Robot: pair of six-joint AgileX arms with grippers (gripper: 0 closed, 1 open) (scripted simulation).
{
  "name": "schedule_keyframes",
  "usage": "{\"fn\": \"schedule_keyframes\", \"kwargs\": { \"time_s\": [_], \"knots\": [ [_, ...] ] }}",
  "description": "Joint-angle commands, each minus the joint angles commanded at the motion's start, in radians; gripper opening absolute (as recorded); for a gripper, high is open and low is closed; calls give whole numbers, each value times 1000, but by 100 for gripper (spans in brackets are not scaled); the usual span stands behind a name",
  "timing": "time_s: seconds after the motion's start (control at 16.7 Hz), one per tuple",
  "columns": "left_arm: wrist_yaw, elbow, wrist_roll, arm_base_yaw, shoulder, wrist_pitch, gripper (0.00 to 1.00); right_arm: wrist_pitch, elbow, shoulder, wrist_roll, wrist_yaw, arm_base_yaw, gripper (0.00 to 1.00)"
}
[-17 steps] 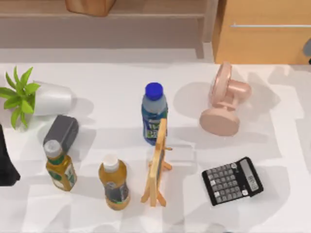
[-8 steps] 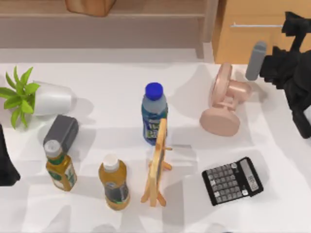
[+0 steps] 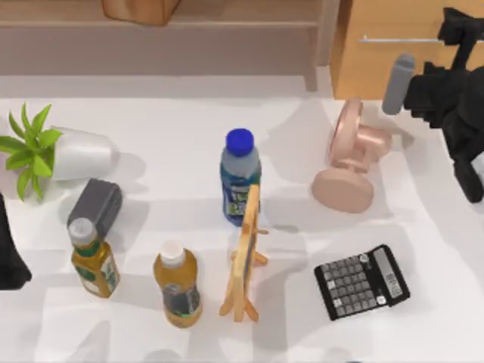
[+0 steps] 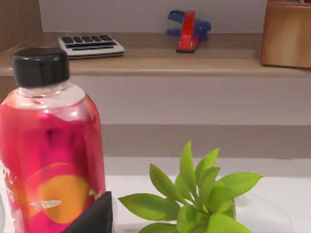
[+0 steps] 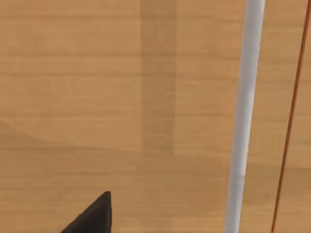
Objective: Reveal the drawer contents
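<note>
Orange-tan wood marks the drawer [image 3: 401,64] at the white table's [image 3: 166,128] far right in the top view, closed, its silver handle [image 3: 397,39] running left-right. My right gripper [image 3: 457,30] hovers at the handle's right end; finger spread cannot be told. My left arm sits at the left edge. No bottle label is legible.

Left wrist view: a red bottle [image 4: 51,150], green plant [image 4: 194,199] and brown shelf [image 4: 160,63].

Right wrist view: the drawer front fills close behind the handle bar.

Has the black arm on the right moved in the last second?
Yes. The right arm came in from the table's right edge and now reaches over the drawer front, by its handle.
</note>
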Motion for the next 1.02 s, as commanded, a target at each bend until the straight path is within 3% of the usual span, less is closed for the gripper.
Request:
{"fn": "schedule_keyframes", "kwargs": {
  "time_s": [0.42,1.02],
  "knots": [
    [0,0,0,0,0,0,100,-23,54,33,0,5,7,100],
    [0,0,0,0,0,0,100,-23,54,33,0,5,7,25]
  ]
}}
